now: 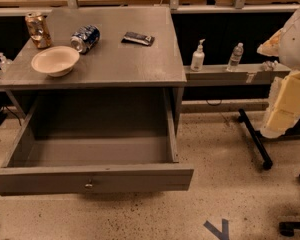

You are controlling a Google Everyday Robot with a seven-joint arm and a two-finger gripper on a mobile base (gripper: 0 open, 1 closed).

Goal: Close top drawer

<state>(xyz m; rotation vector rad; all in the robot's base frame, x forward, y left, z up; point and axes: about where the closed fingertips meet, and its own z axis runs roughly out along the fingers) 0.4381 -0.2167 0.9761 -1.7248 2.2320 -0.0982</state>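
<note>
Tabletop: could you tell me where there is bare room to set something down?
Free: the right half, from the dark packet forward to the front edge. Crowded: the left, with upright can, blue can and bowl. Gripper at the right edge of view.

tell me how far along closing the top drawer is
Nothing looks done yet: the top drawer is pulled far out, its box exposed in front of the table. Nothing is in hand: the gripper is open at the right edge of view and nothing touches the knob. Left: reach the front panel and push it all the way in.
</note>
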